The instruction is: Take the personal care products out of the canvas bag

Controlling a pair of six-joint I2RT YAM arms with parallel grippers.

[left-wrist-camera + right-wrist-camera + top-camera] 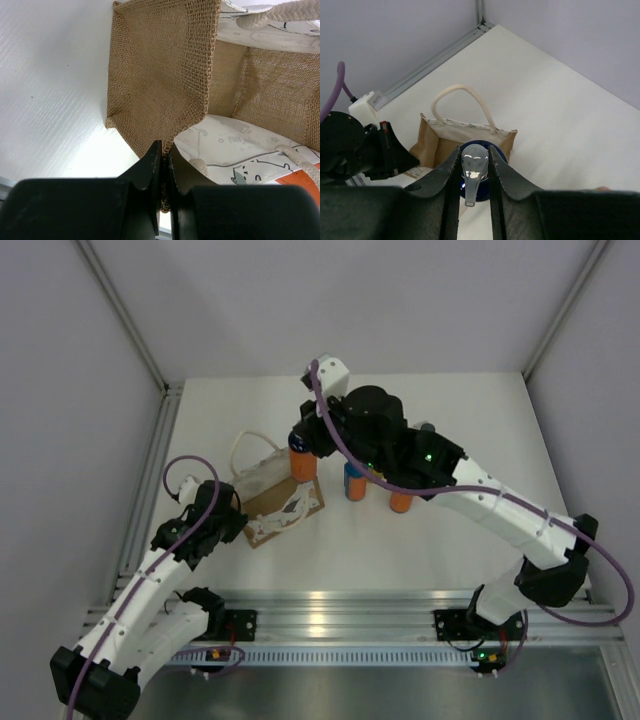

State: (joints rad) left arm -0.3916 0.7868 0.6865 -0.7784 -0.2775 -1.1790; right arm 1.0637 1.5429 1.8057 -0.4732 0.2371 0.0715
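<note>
Nearest me, toward the left edge of the white table (450,560), my left gripper (165,149) has its black jaws pressed together on the coarse weave at one edge of the tan-brown canvas bag (160,65), pinching the fabric. The bag sits left of the table's middle, and its white rope handle (461,88) loops toward the far left corner. Whether it stands square or leans, I cannot tell. Right of the bag, apart from it, a short orange bottle (401,502) stands by a blue bottle (355,483). Farther back, just beside the bag's far side, my right gripper (474,150) pinches the dark cap (482,195) of a second orange bottle (303,465).
</note>
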